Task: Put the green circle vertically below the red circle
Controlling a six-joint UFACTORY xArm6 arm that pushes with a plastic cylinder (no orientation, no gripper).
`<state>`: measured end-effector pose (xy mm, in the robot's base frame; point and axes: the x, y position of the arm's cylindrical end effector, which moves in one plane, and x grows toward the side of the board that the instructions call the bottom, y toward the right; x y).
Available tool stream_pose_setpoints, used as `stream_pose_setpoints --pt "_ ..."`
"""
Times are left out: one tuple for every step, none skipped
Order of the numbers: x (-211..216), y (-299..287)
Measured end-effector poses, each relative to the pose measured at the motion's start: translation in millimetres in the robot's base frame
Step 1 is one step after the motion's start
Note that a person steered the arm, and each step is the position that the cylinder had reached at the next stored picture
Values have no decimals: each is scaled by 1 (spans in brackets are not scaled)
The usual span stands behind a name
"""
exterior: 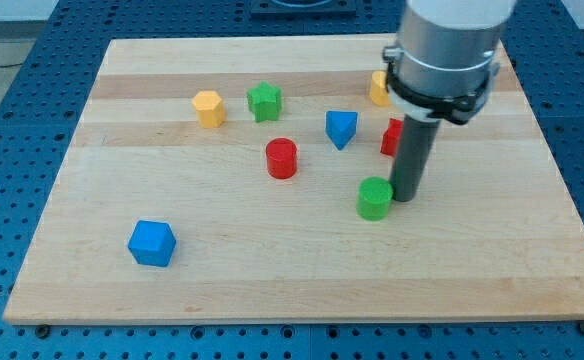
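The green circle [375, 198] sits right of centre on the counter [72, 180], low and to the view's right of the red circle [282, 158], so it is not yet vertically below it. My tip [406, 197] stands against the green circle's right-hand side, touching or very nearly so; I judge this placement deliberate, since a push from that side would drive the block toward the view's left, under the red circle. The rod carries no fingers, so there is nothing to be released or clenched; contact is by the rod's end only. The remaining blocks lie clear of that leftward path: a blue block [341, 128] of wedge-like shape just above and between the two circles, a green star [264, 101] and a yellow hexagon [208, 107] toward the view's top, a blue cube [152, 243] at lower left. A yellow block [376, 88] and a red block [391, 137] are partly hidden behind the arm; their shapes cannot be confirmed. No brand, label or writing is legible anywhere on the blocks, counter or arm.
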<state>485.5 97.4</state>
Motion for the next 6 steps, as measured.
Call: stream_pose_setpoints --pt "2 -26" --pt "17 -37" --pt "32 -50" --pt "34 -69" --pt "30 -79" --pt "27 -93"
